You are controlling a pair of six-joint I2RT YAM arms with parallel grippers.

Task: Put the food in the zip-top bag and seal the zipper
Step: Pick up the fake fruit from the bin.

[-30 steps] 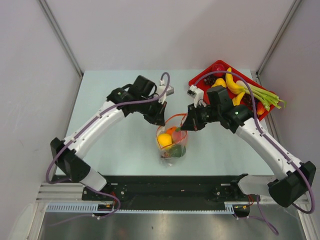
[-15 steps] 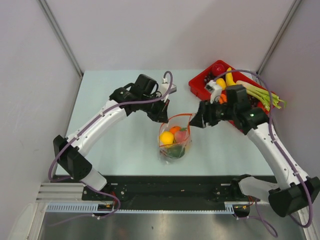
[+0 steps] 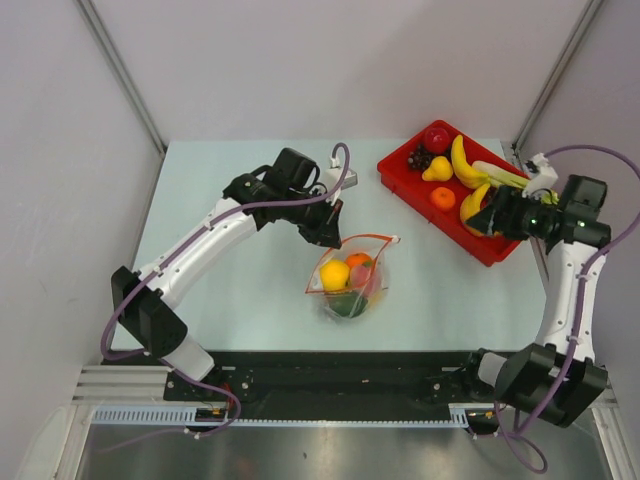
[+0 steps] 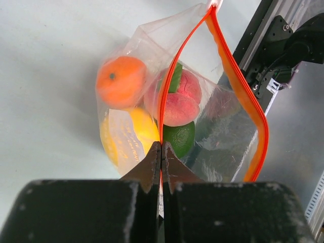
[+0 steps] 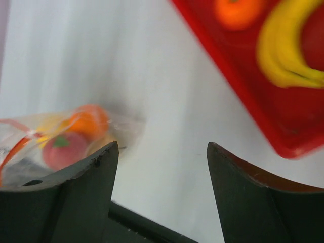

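The zip-top bag [image 3: 350,282] lies mid-table with its mouth open, clear and crinkly. Its orange-red zipper [image 4: 238,86] loops wide. Inside sit food pieces: an orange fruit [image 4: 120,81], a yellow one [image 4: 132,132], a red one [image 4: 180,101] and a green one [image 4: 179,138]. My left gripper [image 3: 333,236] [image 4: 162,148] is shut on one side of the zipper strip at the bag's mouth. My right gripper [image 3: 480,220] [image 5: 162,147] hangs open and empty over the near part of the red tray, well right of the bag [image 5: 61,136].
A red tray [image 3: 398,172] at the back right holds bananas [image 3: 462,165], a red fruit [image 3: 436,138], a dark purple cluster [image 3: 420,158], a yellow pear [image 3: 436,172] and an orange fruit [image 3: 443,197]. White wall panels close in on both sides.
My right gripper opened, let go of the bag's mouth and drew back right to the tray. The bag sagged and its mouth shifted. The left gripper kept its hold.
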